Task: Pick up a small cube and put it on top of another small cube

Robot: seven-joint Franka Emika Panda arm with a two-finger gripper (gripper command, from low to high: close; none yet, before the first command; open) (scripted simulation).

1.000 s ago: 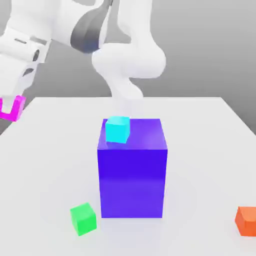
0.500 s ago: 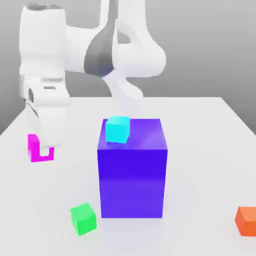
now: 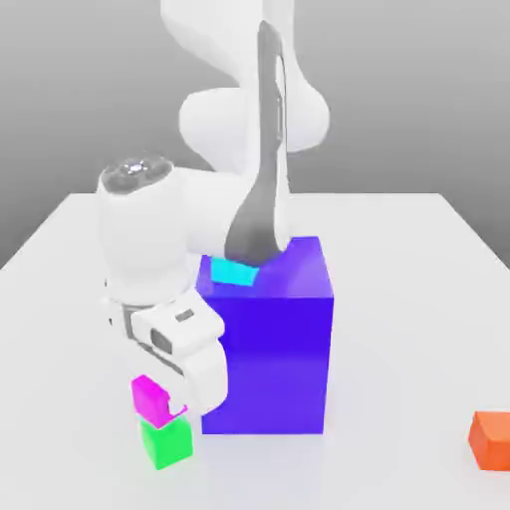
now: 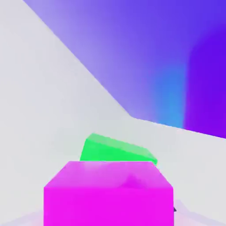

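The small magenta cube [image 3: 149,396] is held just above the small green cube [image 3: 166,442], shifted a little toward the exterior view's left so the two are not squarely lined up; in the hand view the magenta cube [image 4: 108,194] fills the foreground with the green cube [image 4: 117,151] showing just beyond it. The green cube stands near the tabletop's [image 3: 398,249] front edge, just beside the front left lower corner of the big blue-violet block [image 3: 269,349]. The gripper [image 3: 169,398] points down at the magenta cube, its white finger [image 3: 206,383] close against the cube's side; the pincer clamps the cube. A small cyan cube [image 3: 234,271] lies on the block's top. An orange cube [image 3: 491,439] rests near the tabletop's front right corner, well apart from the green cube.
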